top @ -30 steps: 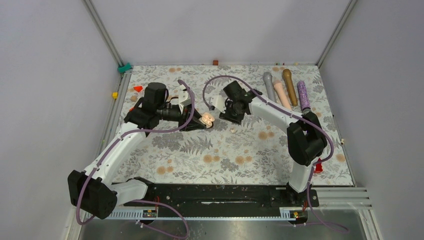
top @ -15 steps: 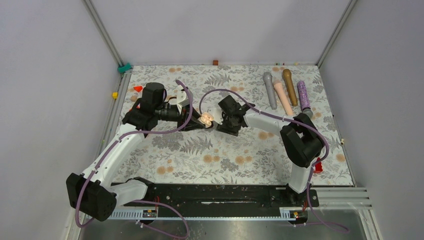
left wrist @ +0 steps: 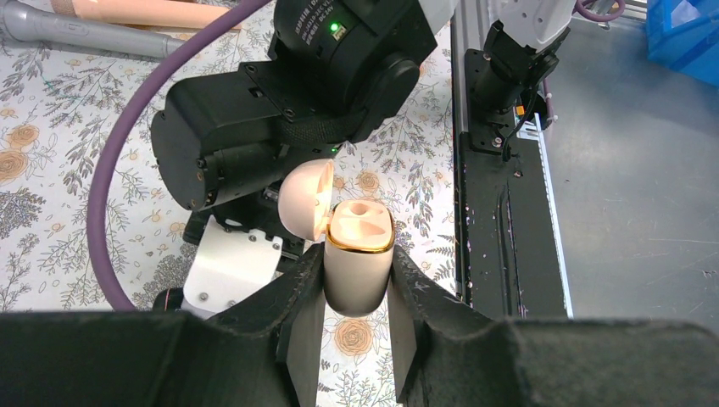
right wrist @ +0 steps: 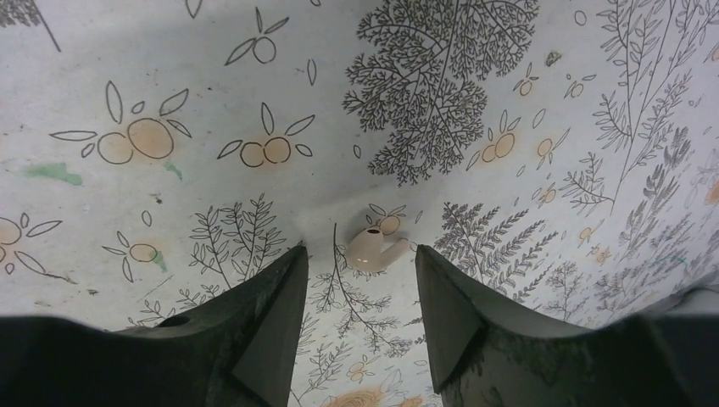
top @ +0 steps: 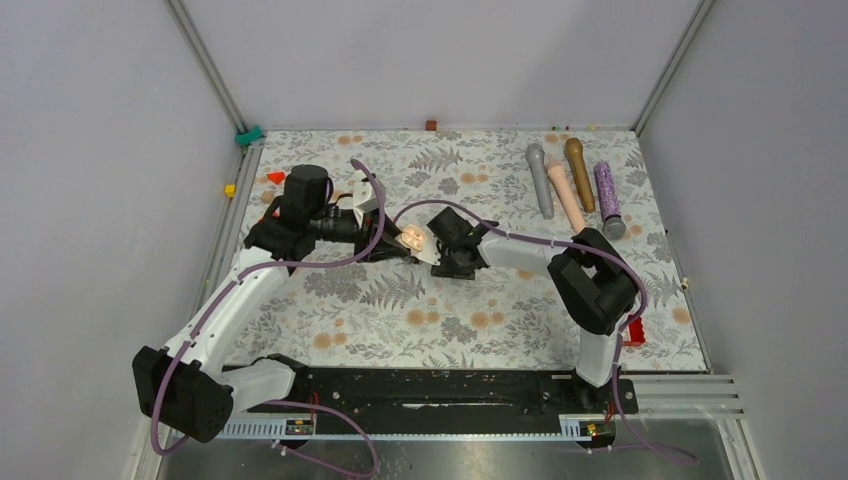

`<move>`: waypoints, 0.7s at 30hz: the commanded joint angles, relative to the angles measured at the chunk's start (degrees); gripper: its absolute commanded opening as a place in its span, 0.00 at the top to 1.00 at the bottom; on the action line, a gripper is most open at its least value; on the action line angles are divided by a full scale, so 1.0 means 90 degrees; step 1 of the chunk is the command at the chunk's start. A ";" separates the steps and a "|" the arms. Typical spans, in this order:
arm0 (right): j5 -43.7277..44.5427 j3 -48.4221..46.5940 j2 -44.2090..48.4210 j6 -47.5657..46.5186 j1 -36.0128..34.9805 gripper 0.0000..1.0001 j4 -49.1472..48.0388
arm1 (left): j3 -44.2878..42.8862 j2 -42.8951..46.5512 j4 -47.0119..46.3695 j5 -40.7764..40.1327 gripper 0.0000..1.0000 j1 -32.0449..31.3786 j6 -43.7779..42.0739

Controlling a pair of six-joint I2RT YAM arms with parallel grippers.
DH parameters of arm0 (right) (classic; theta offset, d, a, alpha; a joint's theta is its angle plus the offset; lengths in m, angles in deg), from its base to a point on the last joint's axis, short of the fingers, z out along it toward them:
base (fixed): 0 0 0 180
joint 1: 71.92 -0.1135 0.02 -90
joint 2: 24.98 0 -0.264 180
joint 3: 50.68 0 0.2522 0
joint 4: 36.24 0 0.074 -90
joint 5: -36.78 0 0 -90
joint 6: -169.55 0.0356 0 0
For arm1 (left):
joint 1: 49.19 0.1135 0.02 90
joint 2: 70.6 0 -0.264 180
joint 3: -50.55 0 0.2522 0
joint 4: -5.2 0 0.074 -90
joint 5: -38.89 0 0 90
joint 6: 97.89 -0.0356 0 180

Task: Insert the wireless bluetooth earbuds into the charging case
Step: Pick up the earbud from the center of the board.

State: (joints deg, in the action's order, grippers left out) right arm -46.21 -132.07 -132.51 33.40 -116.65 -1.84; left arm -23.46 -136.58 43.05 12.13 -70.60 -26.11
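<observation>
The top camera looks down from high behind on the whole flowery white surface [top: 450, 300]. The wrist cameras peek close past the left claw [left wrist: 356, 263] and right claw [right wrist: 358, 254]; all see that surface.

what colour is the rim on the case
Gold rim on the case, clearest in the left wrist view.

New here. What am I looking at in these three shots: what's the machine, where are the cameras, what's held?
It is a robot with a left arm and a right arm, bolted at the edge of a floral mat. The wide picture looks down from above; the other two come from a camera on each wrist. The left claw is shut on an open charging case, lid flipped up. The right claw is open, pointing down at a small cream earbud lying on the mat between its fingers, not gripped. Four sticks lie far right.
</observation>
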 commanded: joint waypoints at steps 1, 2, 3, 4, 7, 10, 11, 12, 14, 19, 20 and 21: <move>-0.0003 0.0105 0.0243 -0.0828 -0.0125 0.45 -0.0064 | 0.0027 0.0128 -0.0240 0.0278 1.00 0.0037 -0.0068; 0.0028 0.0128 0.0240 -0.0972 -0.0130 0.46 -0.0084 | 0.0016 0.0123 -0.0232 0.0285 1.00 0.0040 -0.0068; 0.0111 0.0135 0.0213 -0.1090 -0.0153 0.47 -0.0117 | 0.0016 0.0115 -0.0236 0.0290 1.00 0.0045 -0.0066; 0.0195 0.0113 0.0170 -0.1183 -0.0172 0.49 -0.0132 | 0.0021 0.0114 -0.0236 0.0294 1.00 0.0045 -0.0066; 0.0401 0.0005 -0.0030 -0.1418 -0.0190 0.53 -0.0025 | 0.0016 0.0117 -0.0236 0.0293 1.00 0.0052 -0.0066; 0.0483 -0.0068 -0.0138 -0.1557 -0.0206 0.54 0.0176 | 0.0024 0.0137 -0.0237 0.0297 1.00 0.0057 -0.0066; 0.0482 -0.0072 -0.0151 -0.1599 -0.0211 0.54 0.0223 | 0.0024 0.0143 -0.0236 0.0292 1.00 0.0055 -0.0068; 0.0461 -0.0073 -0.0152 -0.1626 -0.0208 0.55 0.0261 | 0.0027 0.0143 -0.0236 0.0305 1.00 0.0061 -0.0066; 0.0351 -0.0080 -0.0150 -0.1701 -0.0211 0.56 0.0370 | 0.0027 0.0129 -0.0236 0.0317 1.00 0.0065 -0.0074; 0.0248 -0.0163 -0.0200 -0.1842 -0.0224 0.63 0.0418 | 0.0034 0.0118 -0.0238 0.0323 1.00 0.0064 -0.0076; 0.0234 -0.0178 -0.0211 -0.1870 -0.0224 0.64 0.0418 | 0.0035 0.0118 -0.0236 0.0321 1.00 0.0064 -0.0075; 0.0216 -0.0188 -0.0227 -0.1909 -0.0225 0.64 0.0412 | 0.0037 0.0127 -0.0237 0.0316 1.00 0.0072 -0.0075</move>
State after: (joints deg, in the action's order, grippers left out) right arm -43.39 -131.77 -133.51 18.71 -117.96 0.17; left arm -23.44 -136.58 43.03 12.18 -70.47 -26.11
